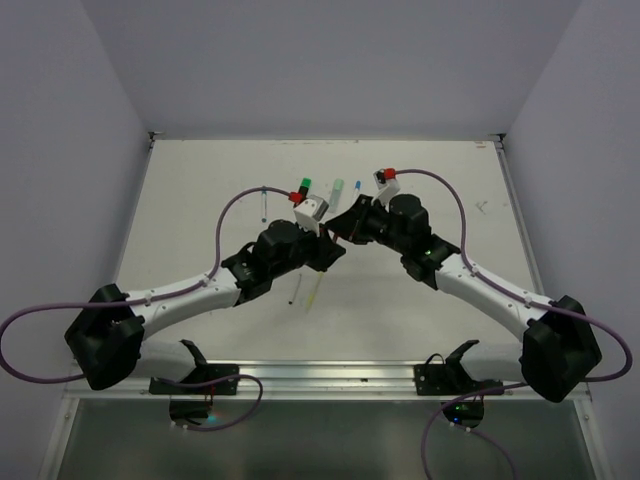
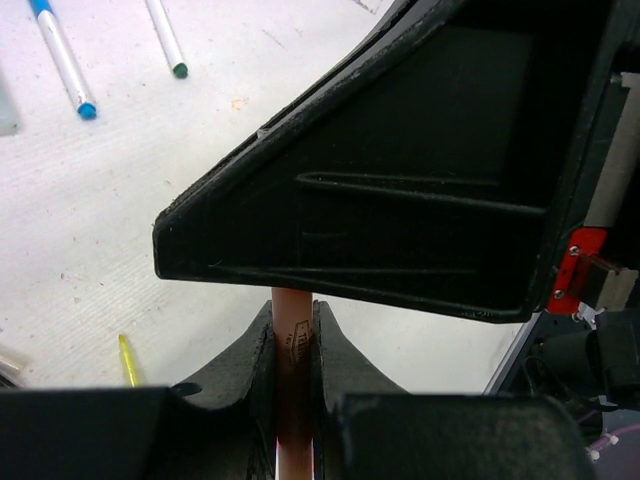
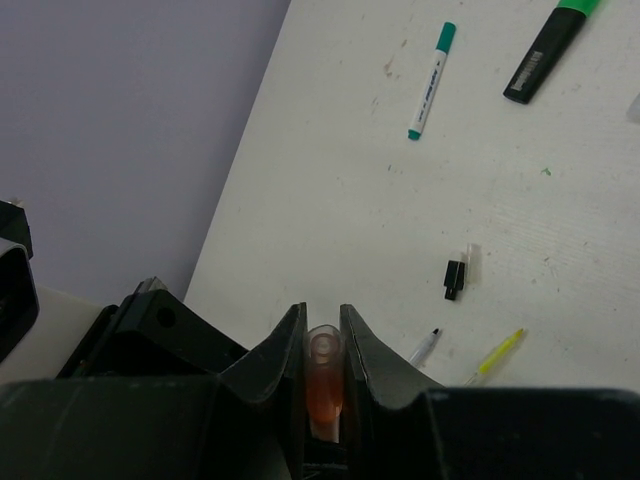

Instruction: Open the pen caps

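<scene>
The right tool (image 3: 322, 322) is closed narrowly on a pink cap (image 3: 323, 385). The cap is stubby and translucent, and its round end shows between the fingertips. The left tool (image 2: 292, 312) pinches one pink barrel (image 2: 291, 425) directly facing the right tool's body; the barrel's small print is unreadable. Ahead and to the right of the right tool, the counter (image 3: 330, 200) carries one loose black cap (image 3: 454, 278), one black marker (image 3: 540, 55) with a bright green cap (image 3: 582, 6) and illegible white lettering, one teal-capped white pen (image 3: 430, 80), and one yellow pen (image 3: 497, 355).
</scene>
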Robot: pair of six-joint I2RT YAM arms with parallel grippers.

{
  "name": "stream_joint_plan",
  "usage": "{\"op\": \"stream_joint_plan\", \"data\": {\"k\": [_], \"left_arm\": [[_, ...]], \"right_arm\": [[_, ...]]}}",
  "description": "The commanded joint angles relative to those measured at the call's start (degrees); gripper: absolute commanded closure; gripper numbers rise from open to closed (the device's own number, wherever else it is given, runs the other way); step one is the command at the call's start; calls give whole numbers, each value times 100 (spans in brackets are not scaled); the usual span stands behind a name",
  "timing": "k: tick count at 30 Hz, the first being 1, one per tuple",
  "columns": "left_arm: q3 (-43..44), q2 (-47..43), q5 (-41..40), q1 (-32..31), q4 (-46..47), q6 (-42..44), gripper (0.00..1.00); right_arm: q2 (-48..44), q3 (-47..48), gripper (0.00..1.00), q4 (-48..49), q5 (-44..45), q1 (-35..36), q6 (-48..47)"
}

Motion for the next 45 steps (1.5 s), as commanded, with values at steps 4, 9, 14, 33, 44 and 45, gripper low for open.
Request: {"op": "stream_joint_plan", "data": {"k": [4,9,14,33,44,45], "left_arm": [[-629,-366,663,-170,65,-236,100],[-1157,-595,857,-275,118,-526,100],[-1473,-754,910,-381,92,-649,100],[-455,414,-46,-416,-1156,-693,89],[925,1802,-1234,-521,-2483,-658,87],[1039,1873,-1356,-548,-2553,-658,87]], "right_arm": [[40,952,100,133,997,-66,-269],[75,1400,100,168,1394,-206,-480],[206,1691,100,379,1605,-373,-515],[646,1534,100,-1114,1570,-514,-788],[1050,752,100,-1818,1474,-514,-683],[1085,734,100,-1827,1430,-505,-665]]}}
